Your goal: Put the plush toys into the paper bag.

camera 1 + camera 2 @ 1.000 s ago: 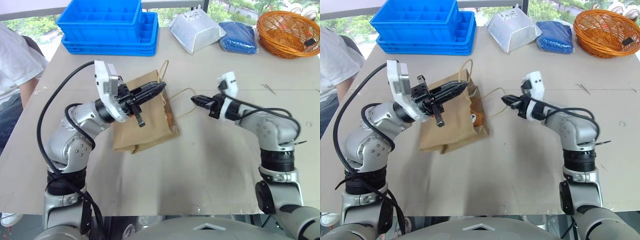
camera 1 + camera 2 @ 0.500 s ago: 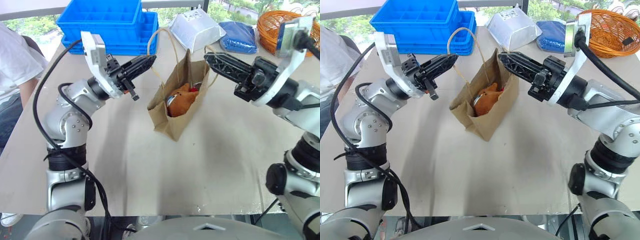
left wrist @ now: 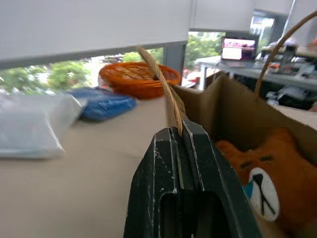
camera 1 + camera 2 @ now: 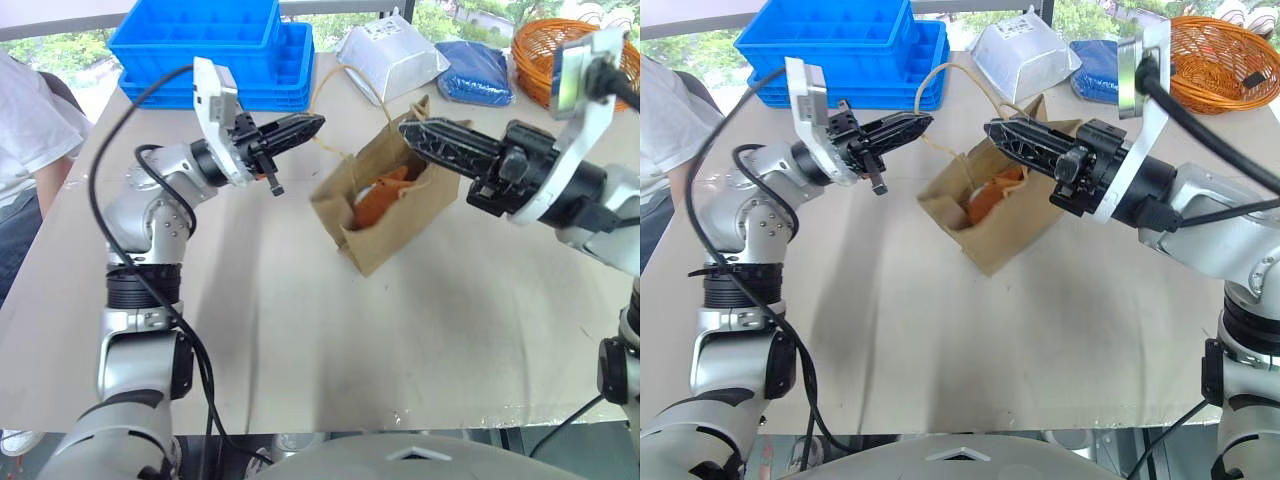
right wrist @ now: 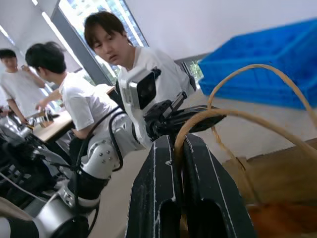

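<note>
Hanging between both grippers, paper bag [image 4: 392, 215] holds the brown plush toy [image 4: 380, 198]; left gripper [image 4: 318, 121] and right gripper [image 4: 406, 128] each pinch a cord handle.

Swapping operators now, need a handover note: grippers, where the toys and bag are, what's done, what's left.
Left gripper: shut on one cord handle of the paper bag.
Right gripper: shut on the other handle.
Bag hangs open between them, tilted, its base off the table.
Brown plush toy is inside; a bit of red shows beside it, which may be the white toy.
Left: confirm the second toy, set the bag down, let go.
</note>
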Robot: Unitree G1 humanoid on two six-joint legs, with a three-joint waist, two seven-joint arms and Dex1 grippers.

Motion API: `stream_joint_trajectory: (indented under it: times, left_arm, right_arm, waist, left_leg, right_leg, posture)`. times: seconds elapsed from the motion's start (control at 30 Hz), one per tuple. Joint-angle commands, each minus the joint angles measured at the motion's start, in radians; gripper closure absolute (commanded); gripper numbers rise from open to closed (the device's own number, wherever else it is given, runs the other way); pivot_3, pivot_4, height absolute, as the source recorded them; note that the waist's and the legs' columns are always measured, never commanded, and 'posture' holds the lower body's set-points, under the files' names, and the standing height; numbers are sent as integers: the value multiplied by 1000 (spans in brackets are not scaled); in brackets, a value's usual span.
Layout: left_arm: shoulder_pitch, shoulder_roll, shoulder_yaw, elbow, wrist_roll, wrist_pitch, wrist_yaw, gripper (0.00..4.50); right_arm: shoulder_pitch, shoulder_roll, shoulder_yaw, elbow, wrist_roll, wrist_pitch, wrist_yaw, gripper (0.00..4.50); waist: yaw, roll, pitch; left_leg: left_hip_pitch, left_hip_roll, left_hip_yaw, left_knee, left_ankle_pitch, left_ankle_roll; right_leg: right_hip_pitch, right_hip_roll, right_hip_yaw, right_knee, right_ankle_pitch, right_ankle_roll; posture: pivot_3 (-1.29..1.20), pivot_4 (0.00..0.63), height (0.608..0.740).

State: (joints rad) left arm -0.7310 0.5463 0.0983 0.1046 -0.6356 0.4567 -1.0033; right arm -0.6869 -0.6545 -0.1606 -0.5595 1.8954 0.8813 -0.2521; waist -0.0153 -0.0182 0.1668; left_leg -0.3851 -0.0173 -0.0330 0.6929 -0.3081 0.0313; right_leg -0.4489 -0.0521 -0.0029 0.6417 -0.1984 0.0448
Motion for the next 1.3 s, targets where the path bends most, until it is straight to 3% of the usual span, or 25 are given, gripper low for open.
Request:
stream_joint_trajectory:
  times: [0.03,0.17,0.4,0.57,0.6,0.63,0.67,0.7,0.8,0.9,0.97,1.2,1.3]
  left_arm:
    - [-89,3,31,22,-1,-34,-15,4500]
    - [-89,7,-32,76,88,-115,-80,4500]
    - [-177,2,-67,180,122,-128,-174,4500]
    - [-129,21,-85,172,117,-94,-257,4500]
    - [-122,22,-74,158,95,-72,-267,4500]
    - [-103,39,-56,132,65,-32,-281,3971]
    - [-86,55,-33,111,36,8,-280,3836]
    - [-72,68,-14,98,21,37,-268,3581]
    - [-6,119,24,34,-36,132,-271,2410]
    - [64,160,54,-25,-95,225,-277,1159]
    - [112,185,67,-57,-132,270,-301,66]
    - [219,200,53,-145,-158,301,-314,66]
    - [223,208,29,-145,-151,305,-340,0]
  right_arm:
    - [3,-53,-2,-35,-14,-25,45,4471]
    - [23,-48,49,-55,-32,-50,69,4471]
    - [29,-71,97,-24,-110,-32,130,4471]
    - [58,-125,135,-39,-379,-13,268,4471]
    - [66,-125,131,-37,-407,-19,288,3915]
    - [81,-146,111,-50,-444,-23,318,3574]
    - [102,-178,87,-75,-478,-23,361,3403]
    - [126,-205,60,-101,-494,-22,408,2790]
    - [220,-276,-43,-151,-418,-14,536,1731]
    - [302,-344,-125,-175,-417,-5,613,1685]
    - [354,-391,-171,-188,-453,-1,664,1685]
    - [544,-486,-348,-202,-539,22,781,1685]
    - [605,-473,-298,-238,-620,-7,831,2437]
  waist:
    - [3,-2,-1]
    - [1,-1,-1]
    - [4,-2,-1]
    - [1,-2,-1]
    - [1,-2,-1]
    - [2,-2,-1]
    - [2,-2,-1]
    - [2,-1,-1]
    - [1,-1,-1]
    - [4,-1,-1]
    - [5,-1,-1]
    - [12,-2,-1]
    - [17,-2,-1]
  left_leg:
    - [0,0,-1,1,0,0]
    - [4,1,1,1,-4,7]
    - [1,1,0,4,-4,7]
    - [1,1,2,4,-4,8]
    - [1,1,2,4,-5,8]
    - [1,2,1,4,-5,8]
    - [1,2,1,4,-5,9]
    - [1,2,1,5,-5,9]
    - [0,3,1,5,-6,10]
    - [1,3,1,5,-6,10]
    - [1,3,1,5,-7,11]
    - [2,2,2,7,-7,11]
    - [2,3,2,7,-7,11]
  right_leg:
    - [1,0,-1,0,0,0]
    - [5,0,-1,-1,0,0]
    - [4,1,-1,0,0,0]
    - [4,1,0,-1,0,0]
    - [4,1,0,-1,0,0]
    - [4,1,0,0,0,0]
    - [4,1,0,0,0,0]
    - [3,1,-1,0,0,0]
    - [3,1,-1,0,0,0]
    - [4,1,-1,-1,0,0]
    - [4,0,-1,-1,0,0]
    - [6,0,0,-1,0,0]
    - [6,1,0,-1,0,0]
  posture:
    - [0,150,740]
    - [0,150,740]
    - [0,150,740]
    - [0,150,740]
    - [0,150,740]
    - [0,150,740]
    - [0,150,740]
    - [0,150,740]
    - [0,150,740]
    - [0,150,740]
    - [0,150,740]
    - [0,150,740]
    - [0,150,740]
